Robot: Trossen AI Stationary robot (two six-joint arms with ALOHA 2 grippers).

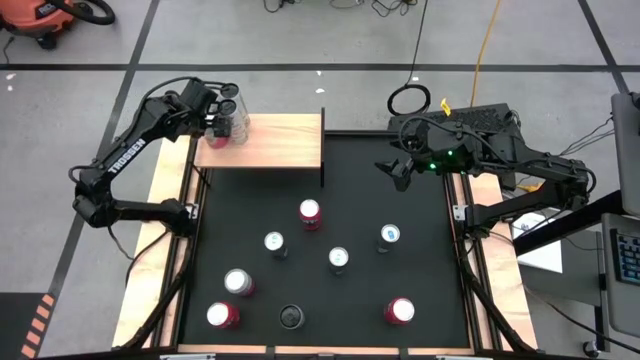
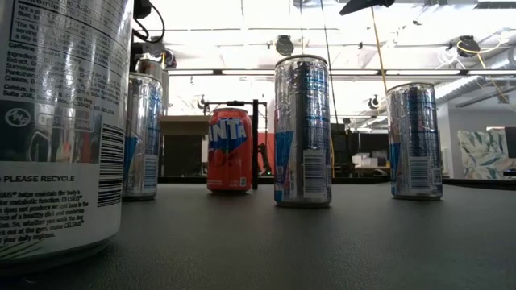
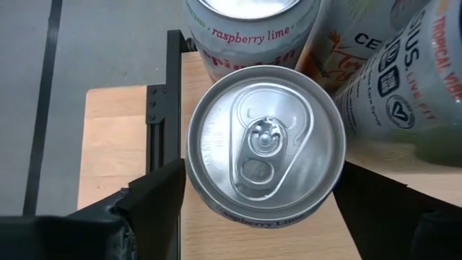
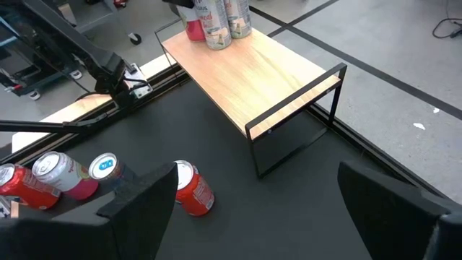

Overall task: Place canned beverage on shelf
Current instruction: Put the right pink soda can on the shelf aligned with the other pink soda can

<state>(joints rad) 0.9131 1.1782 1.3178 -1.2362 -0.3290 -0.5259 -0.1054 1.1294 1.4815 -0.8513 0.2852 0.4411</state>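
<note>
Overhead, high view: the pale natural-wood shelf with thin black supports [image 1: 265,141] stands at the far left of the black table mat [image 1: 330,300]. A tight cluster of cans [image 1: 228,120] occupies the shelf's left end, and the left claw [image 1: 222,120] is over that cluster. How many cans stand there cannot be counted from above. Eight cans remain on the mat, among them a red-bodied can with a pale top [image 1: 310,212] nearest the shelf. The right claw [image 1: 398,175] hangs over the mat's far right edge, holding nothing. Judgement: a small part of the stock is shelved; most is left.

Low view: tall silver-and-blue slim cans [image 2: 302,129] and an orange soda can [image 2: 230,150] stand on the mat. The shelf shows only as a dim board behind them; its load is hidden, and only the tip of the right claw appears.

Left wrist view: a silver-topped can with a raspberry-lime label [image 3: 266,141] stands upright on the shelf board, between the left claw's spread fingers [image 3: 155,198]. Whether the fingers touch the can's wall cannot be told, as the top covers the sides. Other cans crowd close behind it; all are cut off by the frame.

Right wrist view: the right claw's fingers [image 4: 144,198] stand wide apart, empty. The shelf's near half is bare wood, so room is left.
</note>
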